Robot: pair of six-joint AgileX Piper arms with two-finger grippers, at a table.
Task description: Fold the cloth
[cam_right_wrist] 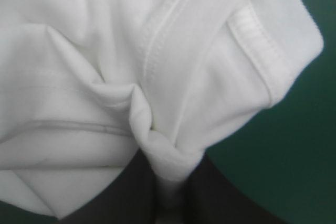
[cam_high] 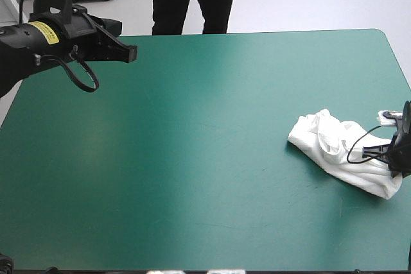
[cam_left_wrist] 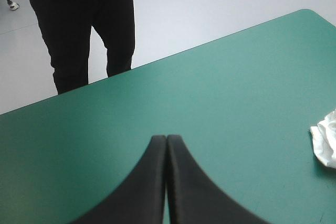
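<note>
The right gripper (cam_right_wrist: 170,182) is pinching a small peak of white cloth. Its black fingers are all but closed, and a twisted fold of the T-shirt (cam_right_wrist: 157,51) is rising from between them. Just ahead of that pinch a double-stitched seam is running away from the fingers. Beside the seam a ribbed band, probably the neckline or a sleeve hem, is curling over toward the bare teal-green cover.

In the high view the T-shirt (cam_high: 340,152) is lying as a crumpled heap close to the table's (cam_high: 192,158) right edge, roughly midway between the near and far edges. The right gripper (cam_high: 395,152) is reaching into it from the right-edge side.

The left gripper (cam_left_wrist: 166,140) is holding nothing. Its fingers are meeting in one pointed arch, and it is hanging raised over the far left corner (cam_high: 125,51), well apart from the heap. Only a scrap of the shirt (cam_left_wrist: 326,140) is showing in its view.

The shirt looks light, thin and quite limp. I judge it is going to sag and trail from any single hold rather than hold a shape, and the layers will likely slide over one another. A pinch on a loose fold like this one may be catching only the top layer. The stitched seam and the ribbed band look like the firmer places to grip, as they are thicker and less likely to slip out. Spreading the heap flat will probably need a second hold from the left gripper on an opposite hem or shoulder.
</note>
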